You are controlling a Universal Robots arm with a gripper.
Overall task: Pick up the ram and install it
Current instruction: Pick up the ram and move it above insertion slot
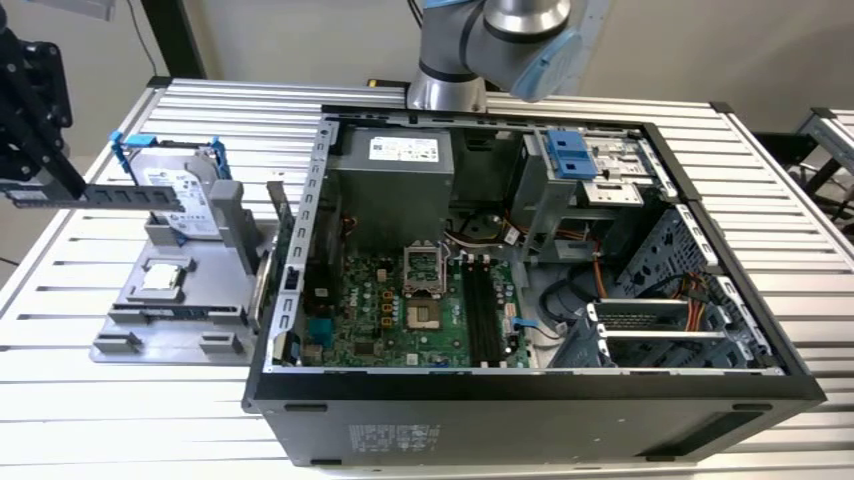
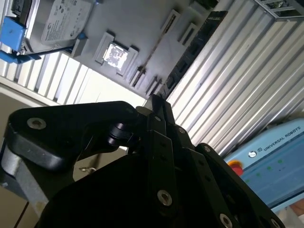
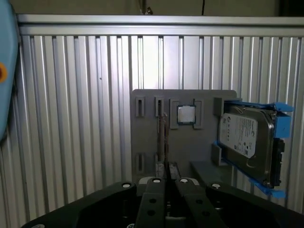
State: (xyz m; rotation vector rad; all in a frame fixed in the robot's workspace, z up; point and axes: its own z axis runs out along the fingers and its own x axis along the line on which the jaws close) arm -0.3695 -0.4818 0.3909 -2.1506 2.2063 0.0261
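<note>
The ram [image 1: 118, 193] is a long dark grey stick with dark chips. It hangs level in the air at the exterior view's far left, above the table and beside the grey holder plate [image 1: 154, 335]. My black gripper [image 1: 40, 185] is shut on its middle. In the first wrist view the ram [image 3: 164, 142] shows edge-on, reaching out from my gripper [image 3: 166, 179] over the plate. In the second wrist view the ram [image 2: 190, 52] runs out from my closed gripper [image 2: 154, 102]. The black motherboard slots [image 1: 483, 310] lie inside the open computer case [image 1: 534, 385].
A silver processor chip [image 1: 163, 277] and a hard drive in a blue frame [image 1: 187, 200] sit on the holder plate. A thin green board [image 1: 283, 220] stands between plate and case. The case walls rise above the ribbed metal table [image 1: 80, 400]. The arm's base [image 1: 447, 85] is behind the case.
</note>
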